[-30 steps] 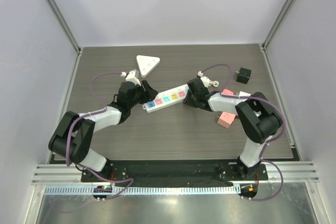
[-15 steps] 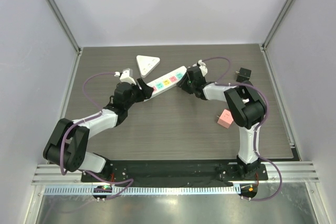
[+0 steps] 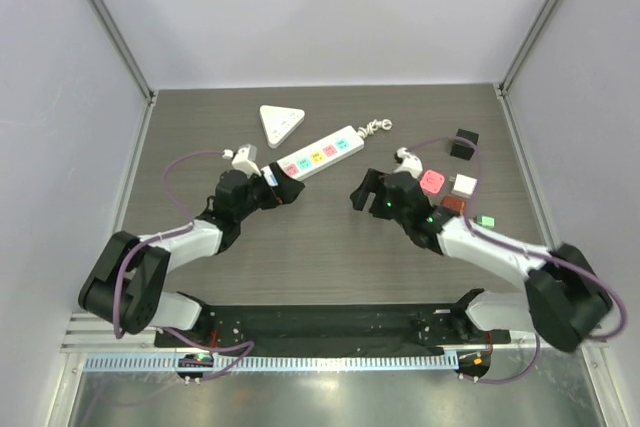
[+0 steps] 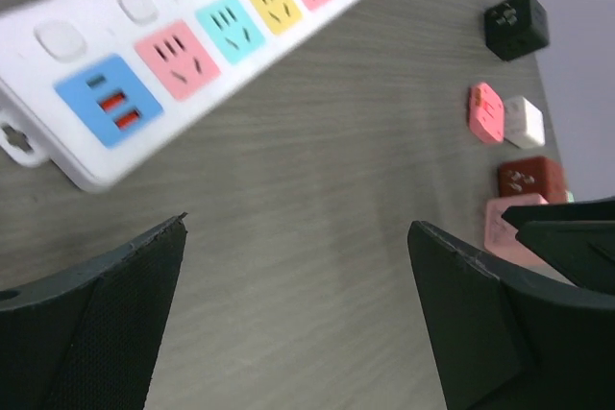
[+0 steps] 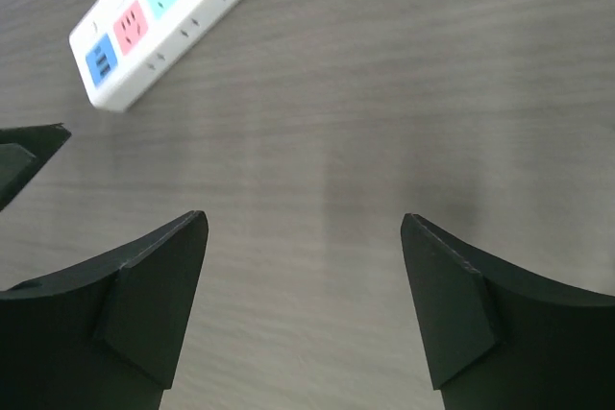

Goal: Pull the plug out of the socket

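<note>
— Power strip (image 3: 318, 155): white, coloured outlets, lying slantwise at the table's (image 3: 330, 267) far middle.
— We log left gripper (image 3: 288, 185) and right gripper (image 3: 360, 188) both spread, empty; plug cubes (image 3: 432, 182) to the right.

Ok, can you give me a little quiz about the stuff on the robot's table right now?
1. True or false: a plug is sitting in the power strip.
2. What shape is the white gadget lying beyond the strip? A) round B) triangle C) square
3. Fill in: the left end effector and right end effector are both ____.
Key: 1 false, every socket that shows is empty; 2 B; 3 open, holding nothing.
</note>
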`<state>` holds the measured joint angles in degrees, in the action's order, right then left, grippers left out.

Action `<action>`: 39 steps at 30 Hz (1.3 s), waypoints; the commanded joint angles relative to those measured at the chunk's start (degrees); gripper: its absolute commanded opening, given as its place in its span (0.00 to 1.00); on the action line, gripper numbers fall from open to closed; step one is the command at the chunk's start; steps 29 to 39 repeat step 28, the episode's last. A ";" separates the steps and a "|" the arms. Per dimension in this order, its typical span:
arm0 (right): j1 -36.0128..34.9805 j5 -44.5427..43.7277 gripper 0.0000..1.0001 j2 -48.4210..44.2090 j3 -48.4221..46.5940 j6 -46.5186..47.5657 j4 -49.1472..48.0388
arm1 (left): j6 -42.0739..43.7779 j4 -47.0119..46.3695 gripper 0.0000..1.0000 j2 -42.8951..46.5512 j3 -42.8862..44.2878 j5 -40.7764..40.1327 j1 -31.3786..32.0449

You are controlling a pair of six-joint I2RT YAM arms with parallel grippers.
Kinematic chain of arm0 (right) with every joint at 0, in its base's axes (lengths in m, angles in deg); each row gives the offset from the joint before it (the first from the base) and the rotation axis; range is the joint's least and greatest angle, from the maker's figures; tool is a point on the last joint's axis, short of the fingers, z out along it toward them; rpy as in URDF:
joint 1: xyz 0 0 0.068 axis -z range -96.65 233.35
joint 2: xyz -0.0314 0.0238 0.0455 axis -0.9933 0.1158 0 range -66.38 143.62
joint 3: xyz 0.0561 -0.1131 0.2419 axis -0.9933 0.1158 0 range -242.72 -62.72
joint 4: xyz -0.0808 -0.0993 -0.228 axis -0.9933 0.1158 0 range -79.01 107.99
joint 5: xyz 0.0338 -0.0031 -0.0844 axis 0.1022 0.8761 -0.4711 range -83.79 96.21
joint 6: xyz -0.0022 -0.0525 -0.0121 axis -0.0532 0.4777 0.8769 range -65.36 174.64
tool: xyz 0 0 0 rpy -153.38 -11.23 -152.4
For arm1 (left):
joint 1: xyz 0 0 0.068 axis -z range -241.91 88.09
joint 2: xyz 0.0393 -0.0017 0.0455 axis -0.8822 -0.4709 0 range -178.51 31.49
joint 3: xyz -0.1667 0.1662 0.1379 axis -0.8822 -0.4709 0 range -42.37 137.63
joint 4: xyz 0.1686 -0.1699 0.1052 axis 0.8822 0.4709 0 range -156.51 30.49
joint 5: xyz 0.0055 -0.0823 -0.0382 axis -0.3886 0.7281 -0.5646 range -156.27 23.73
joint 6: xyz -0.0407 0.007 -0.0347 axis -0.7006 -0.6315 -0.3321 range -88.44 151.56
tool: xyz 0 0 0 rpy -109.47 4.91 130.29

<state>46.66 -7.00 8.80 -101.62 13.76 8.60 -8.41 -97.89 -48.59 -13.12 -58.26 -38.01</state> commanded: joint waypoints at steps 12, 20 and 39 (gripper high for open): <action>-2.16 -2.70 1.00 -33.23 24.82 -12.46 4.32 | -13.38 4.92 1.00 37.59 -23.35 8.25 3.52; -2.42 0.82 1.00 -47.47 33.53 -19.13 6.17 | -18.48 24.82 1.00 74.76 -31.19 8.16 3.52; -2.51 7.03 1.00 -64.09 44.33 -22.22 -3.40 | -22.78 13.64 1.00 71.11 -33.73 17.54 3.43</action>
